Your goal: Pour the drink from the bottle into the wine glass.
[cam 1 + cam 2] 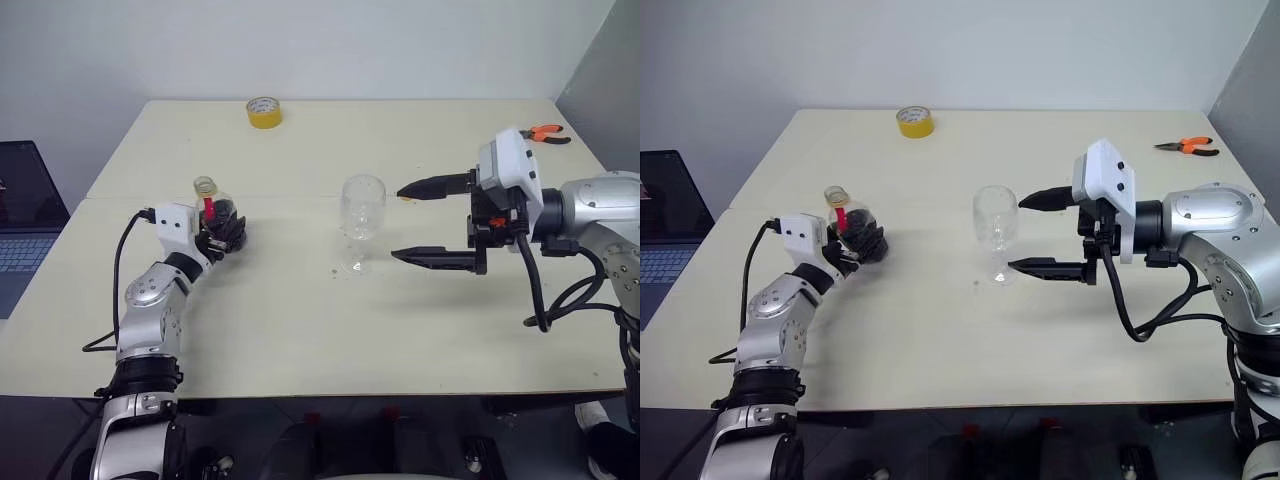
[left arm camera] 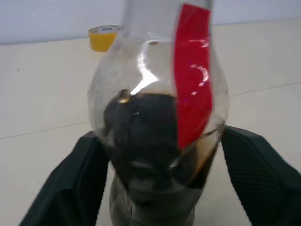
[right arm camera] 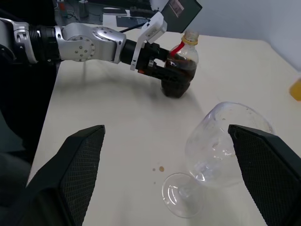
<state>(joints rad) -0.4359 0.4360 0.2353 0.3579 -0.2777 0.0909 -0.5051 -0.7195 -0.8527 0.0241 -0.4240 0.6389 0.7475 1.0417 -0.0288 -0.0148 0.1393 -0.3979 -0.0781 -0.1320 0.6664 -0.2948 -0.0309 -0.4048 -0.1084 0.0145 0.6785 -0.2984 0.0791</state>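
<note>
The bottle (image 1: 213, 204), squat and clear with a red label and a yellowish neck ring, stands upright on the left part of the table (image 1: 300, 330). Dark brown drink (image 2: 146, 141) fills its lower half. My left gripper (image 1: 226, 232) reaches in level and is shut on the bottle's lower body, a black finger (image 2: 80, 179) pressed on each side. The wine glass (image 1: 362, 215) stands upright and looks empty at the table's middle. My right gripper (image 1: 397, 222) is open, pointing at the glass from its right, with the tips just short of the bowl.
A yellow tape roll (image 1: 264, 112) lies at the far edge of the table and orange-handled pliers (image 1: 545, 133) at the far right corner. A laptop (image 1: 20, 230) sits off the table's left side. A few small drops (image 3: 161, 168) mark the tabletop near the glass's foot.
</note>
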